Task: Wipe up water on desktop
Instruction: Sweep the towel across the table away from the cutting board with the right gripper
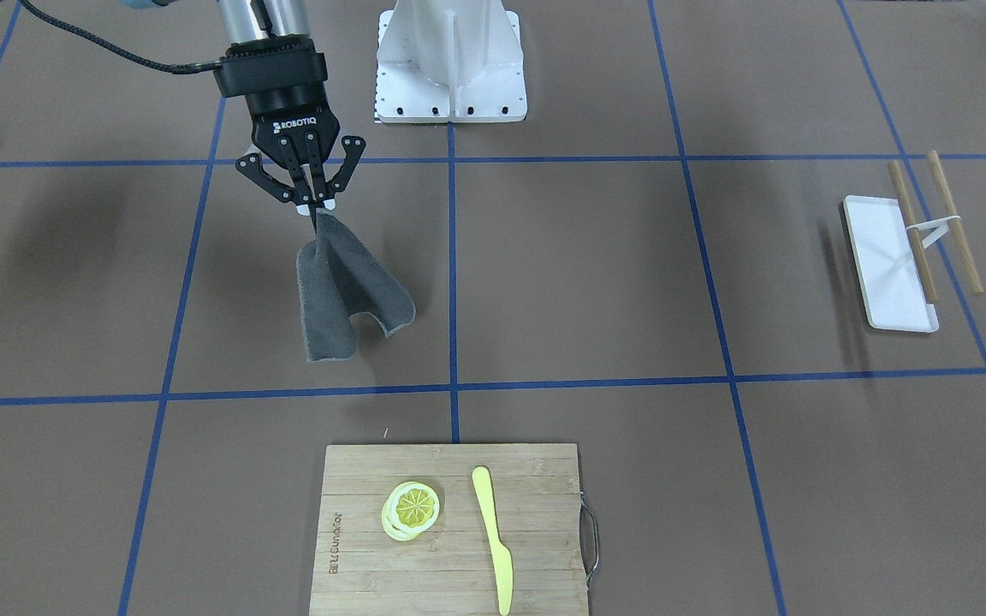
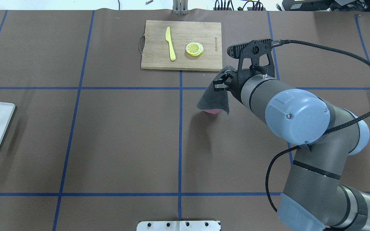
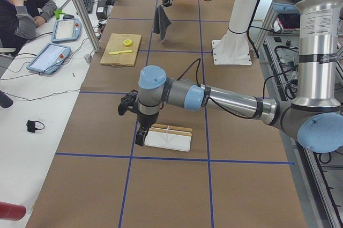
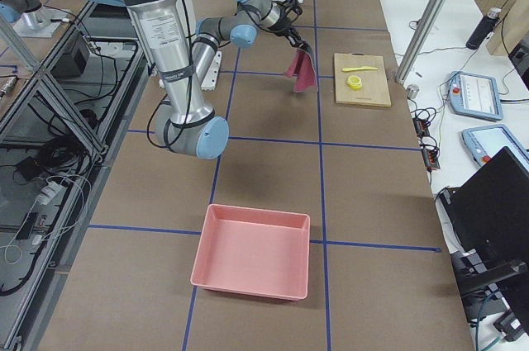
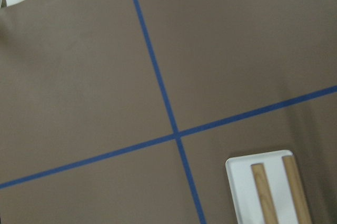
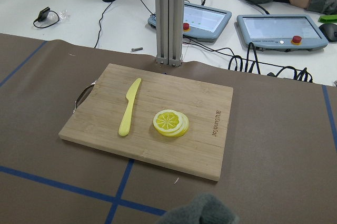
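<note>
Now pinches a corner of the grey cloth (image 1: pixel 343 295) in the right hand (image 1: pixel 315 204), dangling it over the brown tabletop (image 1: pixel 579 274), near the cutting board (image 1: pixel 450 530). The left hand (image 3: pixel 140 138) is empty, beside the white tray (image 3: pixel 169 141); cannot tell whether it is open or shut.

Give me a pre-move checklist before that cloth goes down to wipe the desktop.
1. Right gripper shut on grey cloth: ok.
2. Cloth down on the desktop: not ok, it appears to hang clear.
3. Water patch located: cannot tell, no wet spot shows.
4. Cutting board apart from cloth: ok.
5. Left gripper out of the way, by the white tray: ok.
</note>
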